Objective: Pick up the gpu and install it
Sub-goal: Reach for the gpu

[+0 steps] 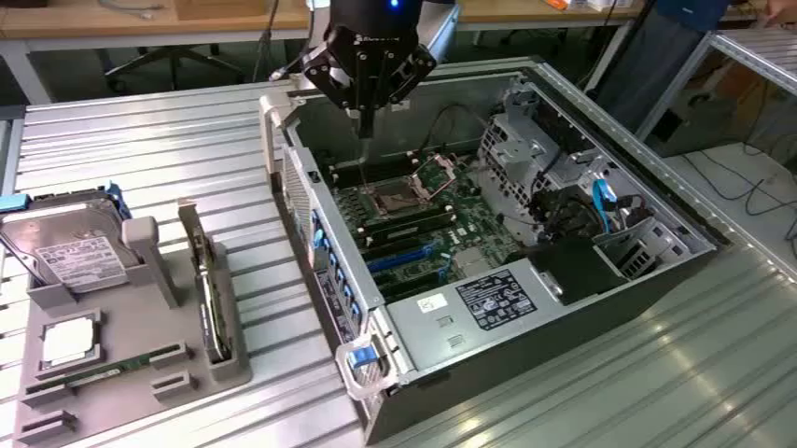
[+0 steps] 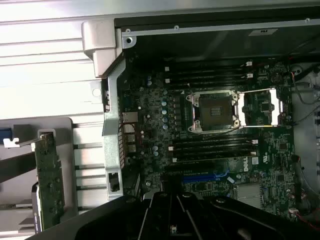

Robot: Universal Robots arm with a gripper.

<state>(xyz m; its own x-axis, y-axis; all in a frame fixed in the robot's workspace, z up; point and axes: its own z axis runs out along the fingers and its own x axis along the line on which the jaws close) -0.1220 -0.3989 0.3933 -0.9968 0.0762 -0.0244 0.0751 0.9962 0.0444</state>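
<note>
Your claw [image 1: 365, 126] hangs clenched and empty over the open computer case [image 1: 561, 373]; the gpu [image 1: 205, 280] stands upright in its grey holder [image 1: 140, 257] on the surface [image 1: 162, 149].

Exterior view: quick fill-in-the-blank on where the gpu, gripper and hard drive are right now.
1. The gpu stands on edge in the gray ____, apart from the gripper.
2. The gripper hangs above the open computer ____.
3. The hard drive sits on the exterior view's ____ side, near the gpu.

Missing words: tray; case; left.
</note>
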